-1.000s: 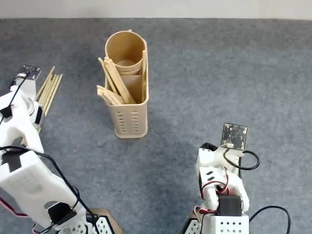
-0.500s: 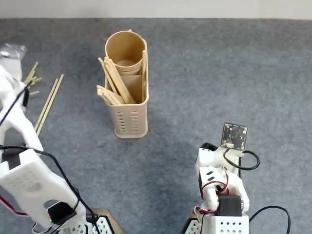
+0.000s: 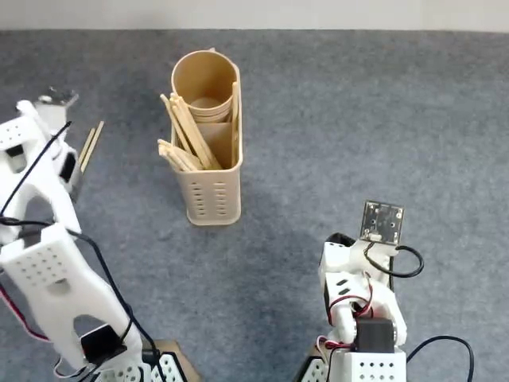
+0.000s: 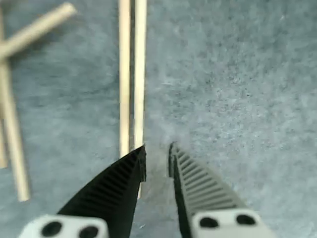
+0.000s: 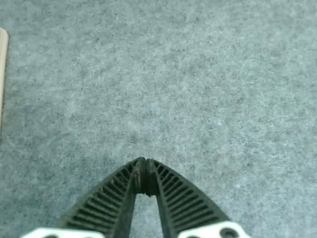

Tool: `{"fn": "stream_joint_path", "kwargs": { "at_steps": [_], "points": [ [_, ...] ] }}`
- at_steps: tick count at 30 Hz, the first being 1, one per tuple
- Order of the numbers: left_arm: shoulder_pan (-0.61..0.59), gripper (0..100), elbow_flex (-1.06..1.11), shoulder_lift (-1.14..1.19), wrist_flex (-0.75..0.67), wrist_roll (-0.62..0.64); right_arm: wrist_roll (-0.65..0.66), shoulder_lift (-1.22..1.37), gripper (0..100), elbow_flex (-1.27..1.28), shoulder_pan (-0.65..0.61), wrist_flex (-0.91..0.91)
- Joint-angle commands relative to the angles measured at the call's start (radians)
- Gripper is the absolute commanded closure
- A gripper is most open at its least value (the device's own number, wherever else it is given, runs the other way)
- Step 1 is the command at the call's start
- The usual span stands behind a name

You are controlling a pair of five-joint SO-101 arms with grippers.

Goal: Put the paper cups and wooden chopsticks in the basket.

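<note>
while paper cups [image 3: 203, 78] sit in the basket [image 3: 213, 203], the left tool [image 4: 157, 159] hangs narrowly parted over the ends of two chopsticks [image 4: 132, 74], apparently to pinch them. the right tool [image 5: 144, 177] rests closed, empty.

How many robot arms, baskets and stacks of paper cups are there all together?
Robot arms: 2, the left arm and the right arm
Basket: 1
Stack of paper cups: 1, standing in the basket
Total: 4
</note>
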Motion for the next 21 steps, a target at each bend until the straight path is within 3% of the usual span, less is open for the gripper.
{"fn": "stream_joint_path", "kwargs": {
  "at_steps": [1,21],
  "points": [
    [-0.008,85,-0.053,0.045,-0.035,0.051,0.009,-0.001,99.4,0.16,0.01,-0.002],
    [-0.038,85,-0.252,0.18,-0.035,0.051,0.009,-0.001,99.4,0.16,0.01,-0.002]
  ]
}}
